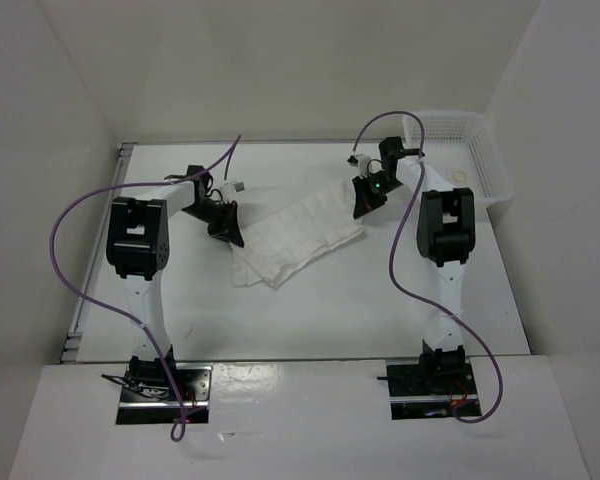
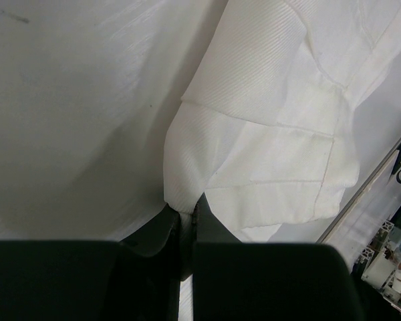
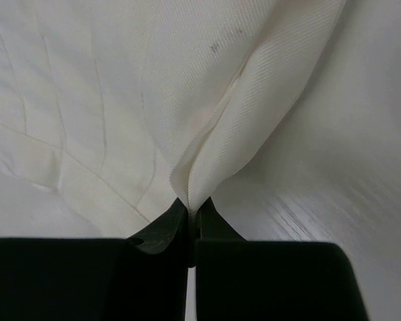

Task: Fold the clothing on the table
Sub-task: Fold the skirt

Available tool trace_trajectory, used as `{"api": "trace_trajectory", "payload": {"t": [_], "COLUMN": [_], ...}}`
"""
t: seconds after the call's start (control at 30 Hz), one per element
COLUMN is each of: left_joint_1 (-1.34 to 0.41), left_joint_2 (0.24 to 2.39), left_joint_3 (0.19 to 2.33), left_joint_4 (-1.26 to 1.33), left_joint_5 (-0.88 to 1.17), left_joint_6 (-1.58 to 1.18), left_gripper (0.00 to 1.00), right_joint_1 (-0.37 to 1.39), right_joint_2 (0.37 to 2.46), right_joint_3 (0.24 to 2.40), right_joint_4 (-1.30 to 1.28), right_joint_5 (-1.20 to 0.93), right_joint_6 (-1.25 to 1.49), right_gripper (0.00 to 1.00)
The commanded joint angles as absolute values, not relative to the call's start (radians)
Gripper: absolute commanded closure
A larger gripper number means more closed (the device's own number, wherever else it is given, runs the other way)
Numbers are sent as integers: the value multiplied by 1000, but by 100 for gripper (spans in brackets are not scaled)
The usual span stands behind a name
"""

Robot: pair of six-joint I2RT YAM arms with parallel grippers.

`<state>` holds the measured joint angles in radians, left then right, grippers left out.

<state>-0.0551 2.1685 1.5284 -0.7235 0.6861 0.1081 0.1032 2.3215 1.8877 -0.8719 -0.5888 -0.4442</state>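
White pleated skirt — doubled over (creased) — lies diagonally on the table.

Clothing is white w/ fine ribbed weave & faint pleat lines; table matte white, basket white mesh. Left gripper & right gripper are black. Arms white w/ black joints, cables purple.
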Motion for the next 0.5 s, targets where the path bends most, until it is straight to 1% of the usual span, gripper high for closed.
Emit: {"api": "trace_trajectory", "payload": {"t": [0.0,0.27,0.33,0.47], "left_joint_1": [-60,-60,-69,-69], "left_joint_2": [2220,2238,2238,2247], "left_joint_3": [1540,1578,1597,1608], "left_joint_4": [-729,-729,-738,-738], "left_joint_5": [634,634,634,634], "left_joint_6": [152,130,121,112], "left_gripper": [97,97,97,97], "right_joint_1": [121,202,239,303], "right_joint_2": [2183,2051,2040,2031], "right_joint_3": [1873,1905,1917,1980], "right_joint_4": [-833,-859,-873,-916], "right_joint_5": [-473,-374,-335,-322], "right_joint_6": [-428,-428,-437,-437], "right_gripper": [100,100,100,100]}}
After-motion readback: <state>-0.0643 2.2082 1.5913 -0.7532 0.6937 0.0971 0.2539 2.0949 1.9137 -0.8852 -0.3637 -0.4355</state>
